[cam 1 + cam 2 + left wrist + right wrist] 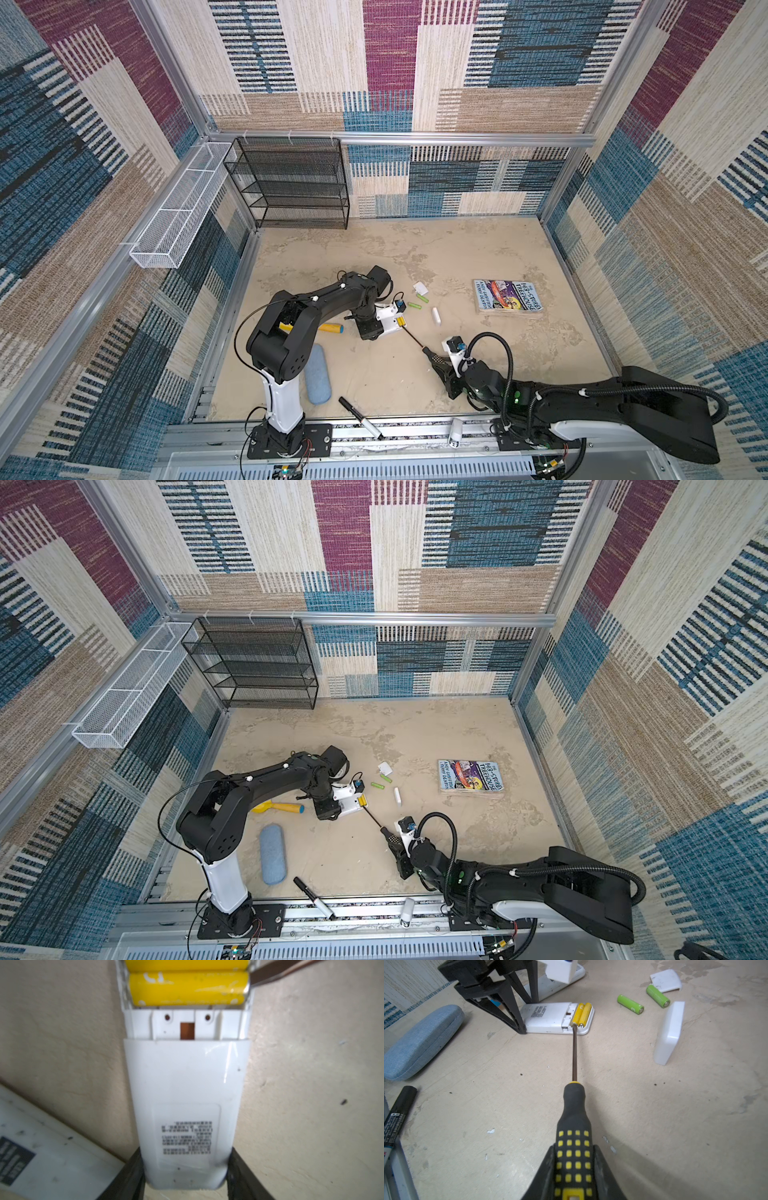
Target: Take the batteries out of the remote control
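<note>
Two grips: left hand (185, 1169) on remote (187, 1076), right hand (574, 1154) on screwdriver (574, 1109).

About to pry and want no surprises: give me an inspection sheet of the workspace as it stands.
Surface: beige stained tabletop, dark specks.
Job's things: two yellow batteries in the open white remote; two lime green batteries loose beside it; black-and-yellow screwdriver tip at one yellow battery's end.
Clutter: blue fabric case, black marker, paperback book, two white plastic pieces, yellow handle.
Grippers: left gripper shut on remote; right gripper shut on screwdriver.
Cables: black corrugated hose looping off right arm.
Surroundings: black mesh rack, white mesh basket, patterned walls.
</note>
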Tool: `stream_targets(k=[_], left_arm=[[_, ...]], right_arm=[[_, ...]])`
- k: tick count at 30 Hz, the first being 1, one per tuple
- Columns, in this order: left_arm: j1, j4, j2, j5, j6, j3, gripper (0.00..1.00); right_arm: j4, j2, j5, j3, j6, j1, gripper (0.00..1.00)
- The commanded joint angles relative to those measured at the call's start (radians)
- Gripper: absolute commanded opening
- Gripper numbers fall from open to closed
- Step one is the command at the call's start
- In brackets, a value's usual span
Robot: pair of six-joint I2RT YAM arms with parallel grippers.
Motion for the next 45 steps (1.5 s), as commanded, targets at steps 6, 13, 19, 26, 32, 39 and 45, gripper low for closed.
stream_targets(k=[6, 13, 19, 26, 32, 39, 45], left_arm=[[-0.001, -0.139, 0.022, 0.031, 0.016, -0.018, 0.51], [-0.001, -0.140, 0.022, 0.038, 0.016, -0.017, 0.51], [-0.001, -0.141, 0.025, 0.060, 0.014, -0.011, 0.51], [-0.003, -0.144, 0.024, 0.082, 0.009, -0.006, 0.51], [-0.004, -0.151, 0.026, 0.081, 0.009, -0.007, 0.51], [-0.004, -0.155, 0.037, 0.091, 0.010, 0.000, 0.51], [-0.004, -0.160, 0.036, 0.086, 0.012, -0.003, 0.51]], right_arm=[[0.072, -0.019, 0.108, 0.015, 0.006, -0.001, 0.00], [0.092, -0.011, 0.088, 0.010, -0.003, -0.001, 0.00], [0.161, 0.105, 0.066, 0.011, -0.047, 0.002, 0.00], [0.251, 0.259, 0.099, 0.039, -0.109, 0.038, 0.00], [0.295, 0.328, 0.123, 0.052, -0.108, 0.045, 0.00], [0.366, 0.354, 0.136, 0.044, -0.136, 0.047, 0.00], [0.399, 0.367, 0.160, 0.047, -0.140, 0.051, 0.00]])
